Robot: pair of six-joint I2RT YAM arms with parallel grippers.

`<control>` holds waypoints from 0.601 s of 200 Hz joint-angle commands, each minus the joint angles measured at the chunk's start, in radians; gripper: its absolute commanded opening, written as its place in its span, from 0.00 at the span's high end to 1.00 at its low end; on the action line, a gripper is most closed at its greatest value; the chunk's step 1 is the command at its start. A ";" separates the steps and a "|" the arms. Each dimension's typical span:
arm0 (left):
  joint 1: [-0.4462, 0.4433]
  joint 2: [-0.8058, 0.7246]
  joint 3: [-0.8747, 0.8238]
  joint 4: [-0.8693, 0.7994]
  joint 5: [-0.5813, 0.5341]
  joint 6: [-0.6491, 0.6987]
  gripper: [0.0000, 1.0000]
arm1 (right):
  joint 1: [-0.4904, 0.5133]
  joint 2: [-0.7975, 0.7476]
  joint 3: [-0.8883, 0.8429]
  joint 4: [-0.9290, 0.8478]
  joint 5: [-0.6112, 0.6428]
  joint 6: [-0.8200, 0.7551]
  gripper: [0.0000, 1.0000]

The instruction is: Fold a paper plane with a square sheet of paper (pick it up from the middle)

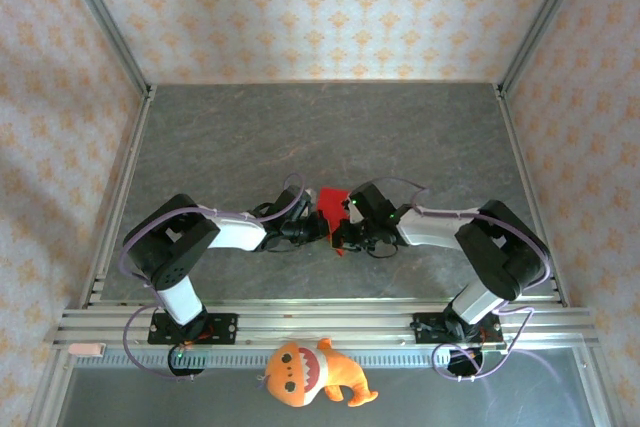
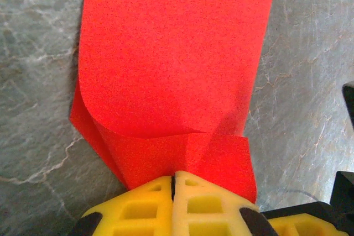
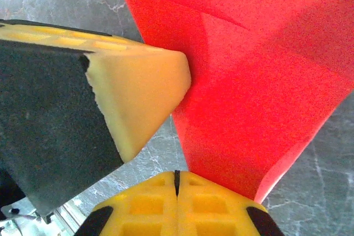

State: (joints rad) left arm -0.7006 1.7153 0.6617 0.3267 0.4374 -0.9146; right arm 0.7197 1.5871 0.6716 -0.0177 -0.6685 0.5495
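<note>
The square sheet of paper [image 1: 333, 201] is bright red and bent into a curled, partly folded shape, held up between the two grippers at the middle of the table. In the left wrist view the paper [image 2: 171, 64] curls over and runs down into the tips of my left gripper [image 2: 174, 178], which is shut on its lower edge. My left gripper [image 1: 318, 231] meets my right gripper [image 1: 348, 235] over the table. In the right wrist view the paper [image 3: 260, 92] passes behind one yellow finger of my left gripper and runs down to my right gripper [image 3: 177, 175], whose jaws are shut. The left fingertip [image 3: 144, 81] touches the paper.
The grey marbled table [image 1: 320, 137] is walled by patterned panels and metal posts. An aluminium rail [image 1: 320, 319] carries both arm bases at the near edge. An orange plush toy with white teeth [image 1: 310, 372] lies in front of the rail.
</note>
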 commanded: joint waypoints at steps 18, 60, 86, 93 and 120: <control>-0.005 0.023 -0.017 -0.077 -0.043 0.017 1.00 | 0.006 -0.044 -0.079 -0.013 -0.002 0.004 1.00; -0.005 0.026 -0.015 -0.078 -0.043 0.018 1.00 | 0.006 -0.083 -0.085 -0.020 -0.011 0.022 1.00; -0.006 0.023 -0.013 -0.082 -0.046 0.019 1.00 | 0.006 -0.116 -0.054 0.006 -0.029 0.064 1.00; -0.005 0.022 -0.013 -0.082 -0.048 0.020 1.00 | 0.006 -0.114 -0.045 0.014 -0.026 0.076 1.00; -0.006 0.018 -0.017 -0.076 -0.050 0.013 1.00 | 0.006 -0.045 -0.011 0.037 -0.012 0.101 1.00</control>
State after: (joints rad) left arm -0.7052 1.7153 0.6621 0.3267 0.4370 -0.9146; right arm 0.7197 1.4994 0.6136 -0.0021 -0.6849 0.6102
